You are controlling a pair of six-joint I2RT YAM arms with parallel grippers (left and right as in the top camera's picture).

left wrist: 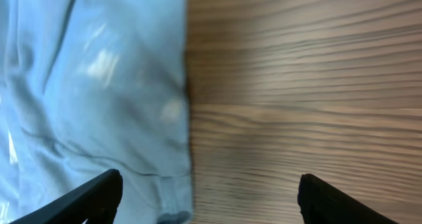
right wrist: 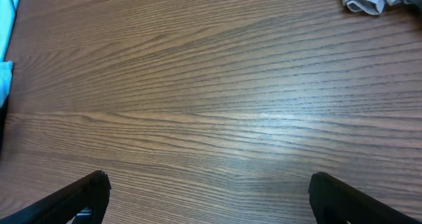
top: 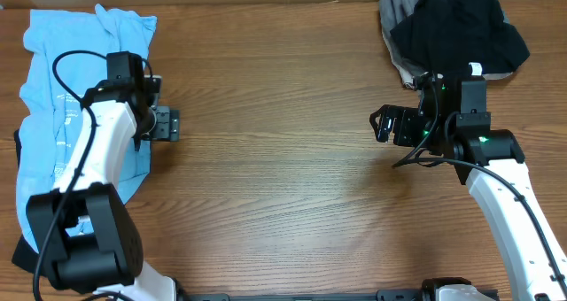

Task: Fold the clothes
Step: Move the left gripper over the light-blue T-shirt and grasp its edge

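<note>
Overhead view first: the light blue short-sleeved T-shirt (top: 40, 115) lies stretched along the left edge of the brown wood-grain table (top: 283, 177), rumpled and creased all over, with no tidy fold anywhere in it. Far across, in the top right corner, the heap of black and grey fabric garments (top: 452, 31) sits bunched up, black on top, grey poking out beneath. By my read the job is barely begun: nothing is squared away, the shirt wants flattening and folding, and that whole heap waits after it. A dark sliver (top: 19, 248) shows under the shirt's lower end, possibly another garment, but there's too little of it to call.

Now the pincers. The left gripper (top: 170, 124) hangs at the shirt's right-hand hem, right where cloth gives way to bare wood. From the left wrist camera its two black fingers (left wrist: 99, 194) are spread wide, one over blue fabric, the other over table, with nothing caught between them. The right gripper (top: 381, 126) is out mid-table, below the heap and apart from it, jaws gaping just as wide, and there's only bare wood under them in the right wrist view. Both are empty-handed, and no garment is pinched anywhere.
</note>
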